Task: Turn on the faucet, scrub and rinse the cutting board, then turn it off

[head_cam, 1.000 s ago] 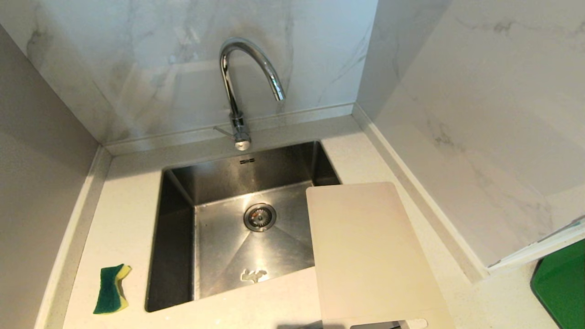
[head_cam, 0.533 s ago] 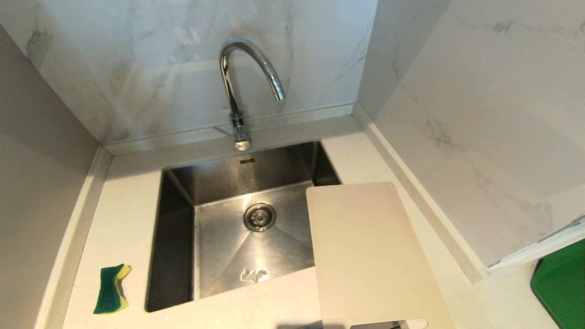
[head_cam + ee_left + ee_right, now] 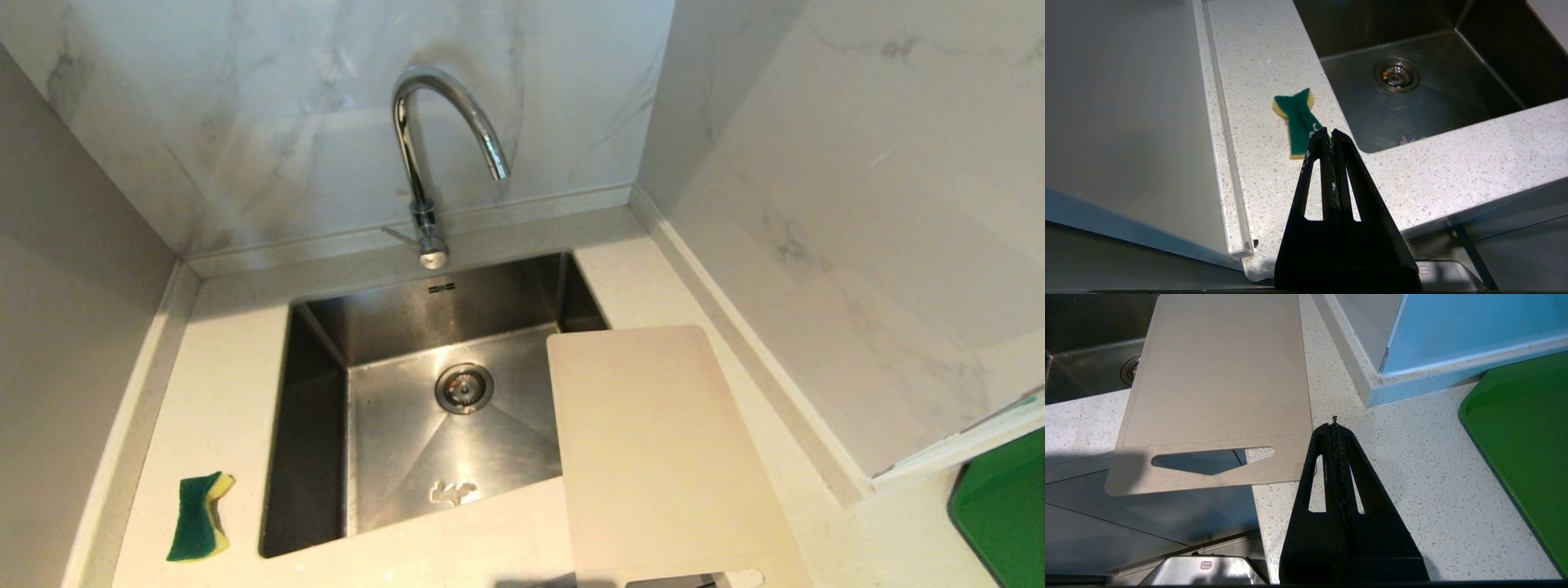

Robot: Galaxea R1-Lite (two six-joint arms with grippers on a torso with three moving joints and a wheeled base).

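Observation:
The chrome gooseneck faucet [image 3: 424, 155] stands behind the steel sink [image 3: 318, 425], its thin lever [image 3: 398, 235] pointing left; no water runs. The cream-white cutting board [image 3: 653, 457] lies flat on the counter right of the sink, one corner over the basin and its slot handle end [image 3: 1208, 459] past the counter's front edge. Neither arm shows in the head view. My left gripper [image 3: 1329, 132] is shut and empty, hanging near the counter's front edge by the green-and-yellow sponge [image 3: 1298, 120]. My right gripper [image 3: 1334, 425] is shut and empty, just beside the board's handle end.
The sponge [image 3: 200, 516] lies on the counter left of the sink. A green tray [image 3: 1004, 514] sits at the far right. Marble walls close in the back and right, a grey panel [image 3: 57, 327] the left. The drain [image 3: 464, 388] sits mid-basin.

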